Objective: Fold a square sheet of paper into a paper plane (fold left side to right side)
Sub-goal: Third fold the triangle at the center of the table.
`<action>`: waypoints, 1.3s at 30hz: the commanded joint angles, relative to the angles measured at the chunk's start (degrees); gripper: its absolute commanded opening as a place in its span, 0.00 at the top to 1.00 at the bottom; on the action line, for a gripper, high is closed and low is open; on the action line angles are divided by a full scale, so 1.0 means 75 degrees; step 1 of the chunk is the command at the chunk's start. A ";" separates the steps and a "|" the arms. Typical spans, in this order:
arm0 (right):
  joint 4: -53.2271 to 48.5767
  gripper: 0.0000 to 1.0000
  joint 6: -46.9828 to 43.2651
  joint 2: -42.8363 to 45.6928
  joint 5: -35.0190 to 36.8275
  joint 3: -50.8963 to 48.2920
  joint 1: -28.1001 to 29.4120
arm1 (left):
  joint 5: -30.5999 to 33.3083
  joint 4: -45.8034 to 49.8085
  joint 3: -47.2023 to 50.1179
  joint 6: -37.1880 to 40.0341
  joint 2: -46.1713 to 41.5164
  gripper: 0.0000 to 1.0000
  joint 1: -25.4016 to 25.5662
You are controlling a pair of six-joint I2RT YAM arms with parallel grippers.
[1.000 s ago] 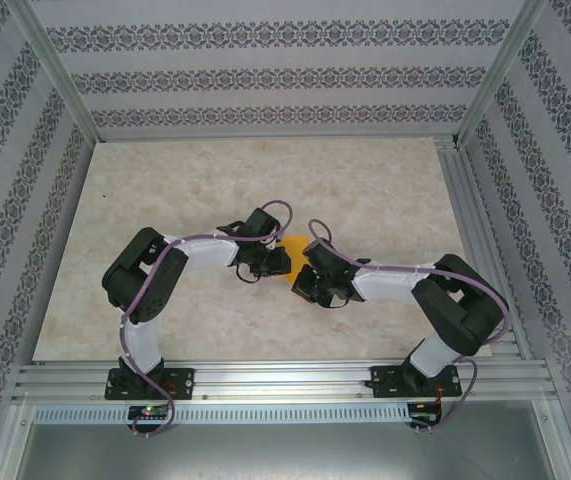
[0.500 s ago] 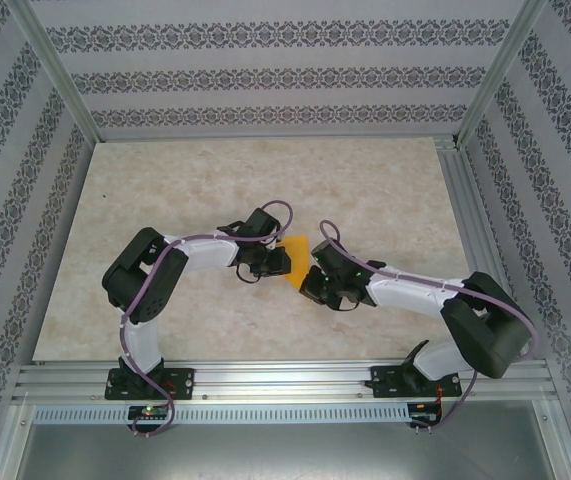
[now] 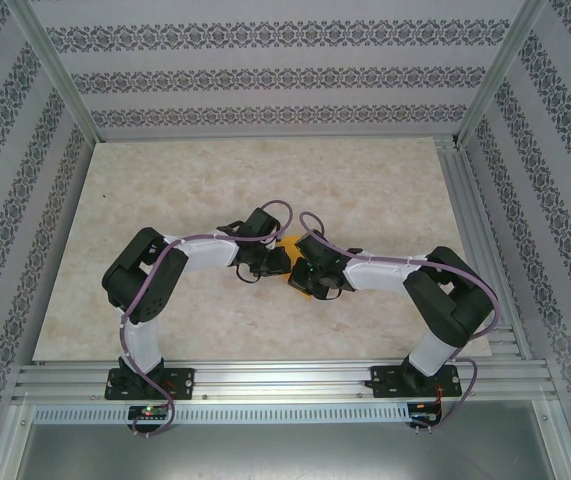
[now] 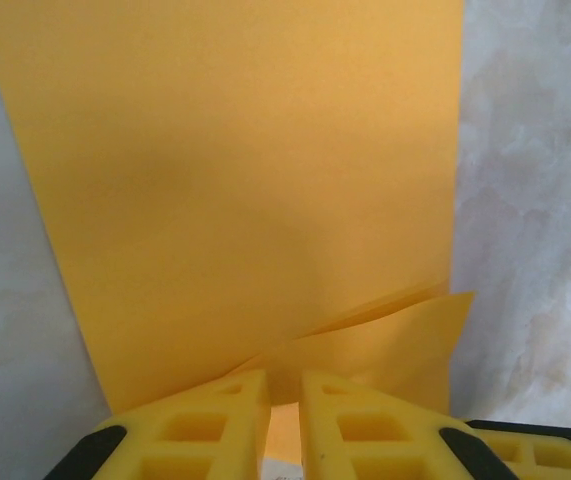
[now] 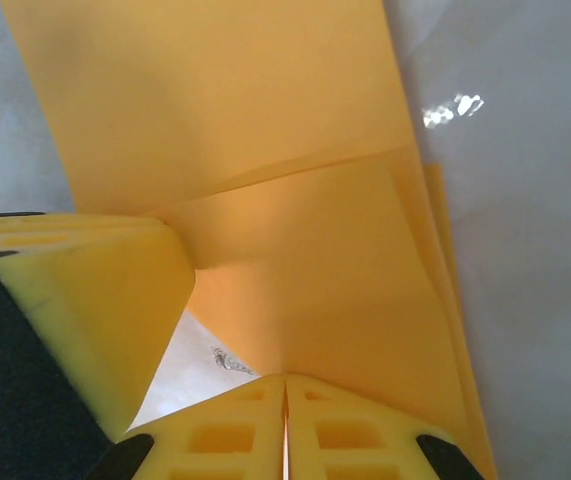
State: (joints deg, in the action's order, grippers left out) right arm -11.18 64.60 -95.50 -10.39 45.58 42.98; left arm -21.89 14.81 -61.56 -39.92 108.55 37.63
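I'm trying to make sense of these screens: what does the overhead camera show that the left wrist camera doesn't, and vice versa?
Overhead: the left arm and right arm bent inward over the marbled table, the left gripper and right gripper meeting over a mostly covered sheet of paper. Left wrist: close up, yellow fingers almost together at a raised fold, creases running from it. Shared: the orange paper lying on the table.

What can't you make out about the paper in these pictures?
- Top view: most of the sheet of paper lies hidden under the left gripper and right gripper, so its outline is unknown.
- Left wrist view: the sheet runs off the top edge. Whether the fingers truly pinch it is unclear, as the bottom edge cuts their narrow gap.
- Right wrist view: the far end is cut off, and the left gripper's finger covers one corner.
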 commanded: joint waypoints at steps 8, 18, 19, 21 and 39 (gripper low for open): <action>-0.0895 0.91 0.0173 -0.0075 0.0109 -0.0482 0.0051 | 0.0538 0.0299 0.0062 0.0003 0.0142 0.81 0.0011; -0.1273 0.91 0.0280 0.0570 0.0217 -0.1133 0.0055 | 0.0595 0.0321 0.0074 0.0008 0.0155 0.81 0.0010; -0.1315 0.91 0.0292 0.0628 0.0251 -0.1198 0.0048 | 0.0610 0.0323 0.0086 0.0008 0.0156 0.81 0.0010; -0.1358 0.91 0.0343 0.0759 0.0261 -0.1332 0.0030 | 0.0607 0.0311 0.0083 0.0000 0.0157 0.81 0.0011; -0.1967 0.91 0.0382 0.1753 0.0489 -0.1998 -0.0111 | 0.0648 0.0302 0.0128 -0.0003 0.0074 0.81 0.0011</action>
State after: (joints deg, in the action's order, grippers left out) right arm -14.11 67.61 -82.50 -9.47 32.93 42.96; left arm -21.54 14.81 -61.56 -39.92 108.55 37.91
